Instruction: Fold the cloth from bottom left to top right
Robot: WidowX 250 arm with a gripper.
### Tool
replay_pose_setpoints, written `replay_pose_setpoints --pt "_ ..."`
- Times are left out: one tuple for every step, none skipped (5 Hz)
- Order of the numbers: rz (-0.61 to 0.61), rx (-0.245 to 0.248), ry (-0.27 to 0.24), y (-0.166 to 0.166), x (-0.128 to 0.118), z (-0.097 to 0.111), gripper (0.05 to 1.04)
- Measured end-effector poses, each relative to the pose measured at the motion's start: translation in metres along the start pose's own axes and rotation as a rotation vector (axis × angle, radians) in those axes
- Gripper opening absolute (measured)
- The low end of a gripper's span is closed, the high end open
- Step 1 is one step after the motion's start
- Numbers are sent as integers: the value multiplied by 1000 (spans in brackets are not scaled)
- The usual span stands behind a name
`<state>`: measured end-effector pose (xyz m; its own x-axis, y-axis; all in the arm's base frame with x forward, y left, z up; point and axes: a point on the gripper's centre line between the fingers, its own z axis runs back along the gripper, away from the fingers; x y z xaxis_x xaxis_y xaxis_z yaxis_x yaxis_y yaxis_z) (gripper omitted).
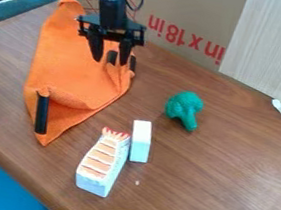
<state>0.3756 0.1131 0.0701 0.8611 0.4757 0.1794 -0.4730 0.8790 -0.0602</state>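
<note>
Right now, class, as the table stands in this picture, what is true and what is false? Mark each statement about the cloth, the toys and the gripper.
1. The white block is beside the shrimp piece. True.
2. The broccoli lies on top of the orange cloth. False: it lies on the table, off the cloth.
3. A black strip shows near the cloth's bottom corner. True.
4. The gripper is at the shrimp piece. False: it is at the cloth's right side.

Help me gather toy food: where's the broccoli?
In the camera view, the green broccoli sits right of centre, above and right of the small white block.
</note>
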Motion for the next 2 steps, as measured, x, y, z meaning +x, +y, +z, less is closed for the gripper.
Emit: replay_pose_setpoints --pt "69 -11 -51 17 7 35 997" --pt "107 -70 -74 37 10 73 1001"
